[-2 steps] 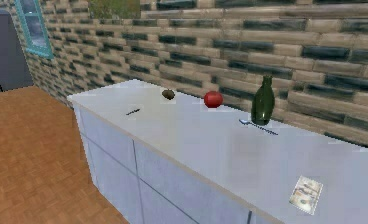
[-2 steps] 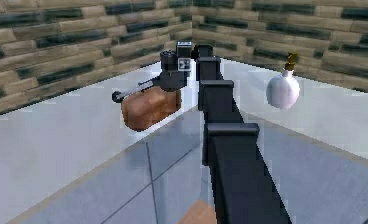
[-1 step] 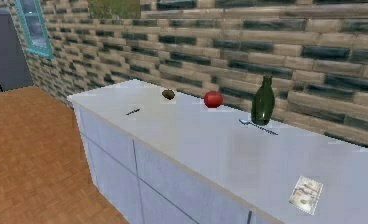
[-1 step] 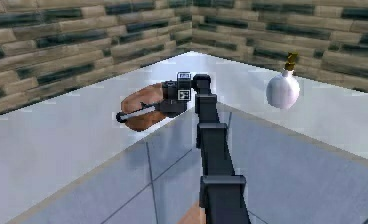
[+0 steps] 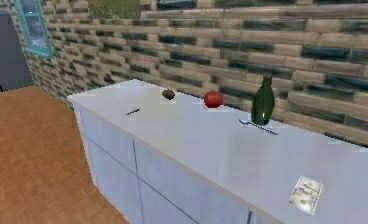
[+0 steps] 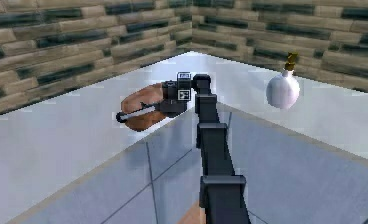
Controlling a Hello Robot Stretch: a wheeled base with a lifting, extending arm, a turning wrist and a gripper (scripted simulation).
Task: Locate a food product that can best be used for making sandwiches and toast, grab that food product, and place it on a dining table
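In the arm side view a brown, loaf-shaped thing sits at the far end of my gripper, which reaches left from the dark arm. The pale counter top lies right behind the loaf. I cannot tell whether the loaf rests on the counter or hangs clear of it, so I cannot tell whether the gripper holds it.
A long white counter runs along a brick wall. On it are a small dark lump, a red round fruit, a green bottle and a card. A white round flask stands nearby. Wooden floor lies to the left.
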